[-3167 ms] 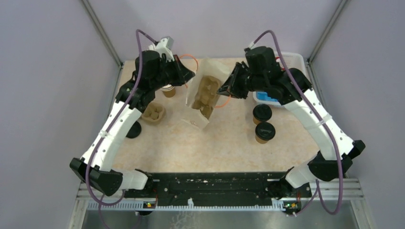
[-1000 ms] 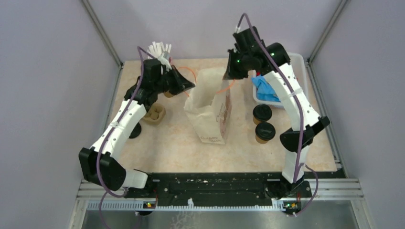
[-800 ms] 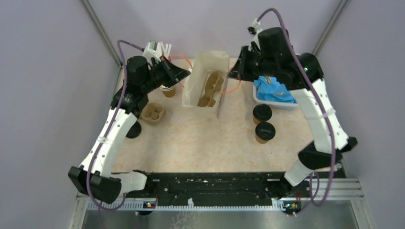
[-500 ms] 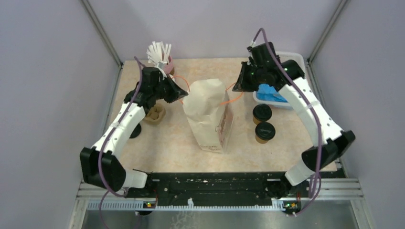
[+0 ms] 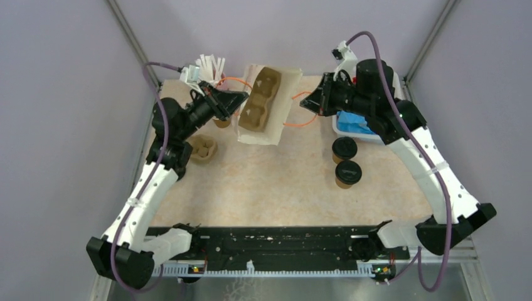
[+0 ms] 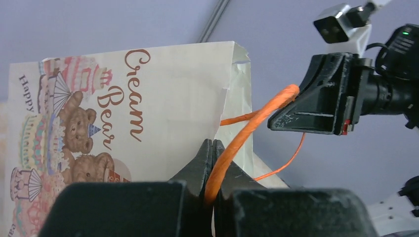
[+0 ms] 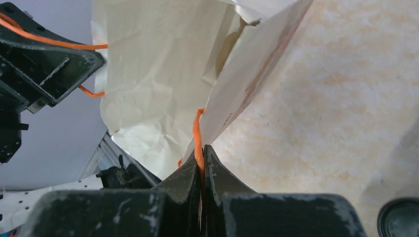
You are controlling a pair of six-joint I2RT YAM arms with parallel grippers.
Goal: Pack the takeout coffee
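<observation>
Two takeout coffee cups [image 5: 344, 148] [image 5: 348, 172], brown with black lids, stand on the table at the right. The white paper bag [image 5: 279, 106] hangs in the air at the back between both arms, its mouth turned up, a brown cardboard carrier [image 5: 259, 100] showing inside. My left gripper [image 5: 241, 98] [image 6: 212, 144] is shut on one orange handle [image 6: 247, 129]. At the bag's other side my right gripper [image 5: 305, 102] [image 7: 202, 148] is shut on the other orange handle [image 7: 197, 131]. The bag's printed side [image 6: 99, 113] fills the left wrist view.
A second cardboard carrier [image 5: 202, 148] lies at the left beside the left arm. A pink cup of white straws [image 5: 210, 65] and a brown cup [image 5: 221, 121] stand at the back left. A white tray [image 5: 380, 139] with blue cloth [image 5: 352, 121] sits at the back right.
Half a second ago the bag stood lower at the table's middle, side on. Now both arms have raised it toward the back, its mouth faces the top camera, and the arms are stretched higher.
</observation>
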